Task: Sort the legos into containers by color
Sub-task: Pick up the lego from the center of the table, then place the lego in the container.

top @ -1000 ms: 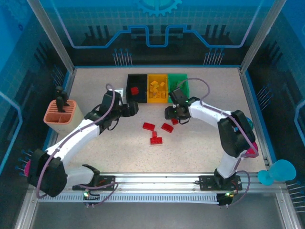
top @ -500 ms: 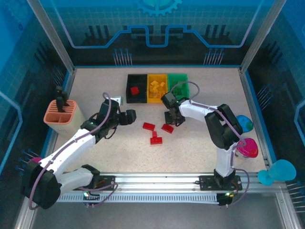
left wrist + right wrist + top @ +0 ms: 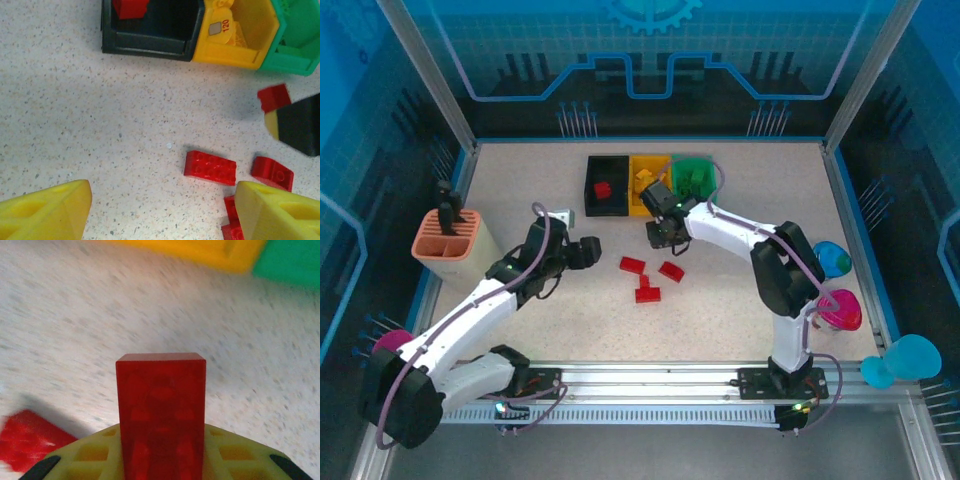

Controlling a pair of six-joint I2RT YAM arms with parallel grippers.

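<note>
Your right gripper (image 3: 658, 232) has its jaws pinching a red lego (image 3: 161, 410), held above the counter (image 3: 750, 300) just near of the yellow bin (image 3: 225, 52). Your left gripper (image 3: 160, 210) hovers well above the counter with jaws spread, nothing between them. Loose red legos (image 3: 633, 265) lie on the counter between the two grippers, nearer than the bins. Far row runs black bin (image 3: 145, 44) left, yellow middle, green bin (image 3: 290, 62) right. One red piece (image 3: 603, 189) sits in the black bin.

Robot lab: aluminium-framed enclosure (image 3: 428, 78)
</note>
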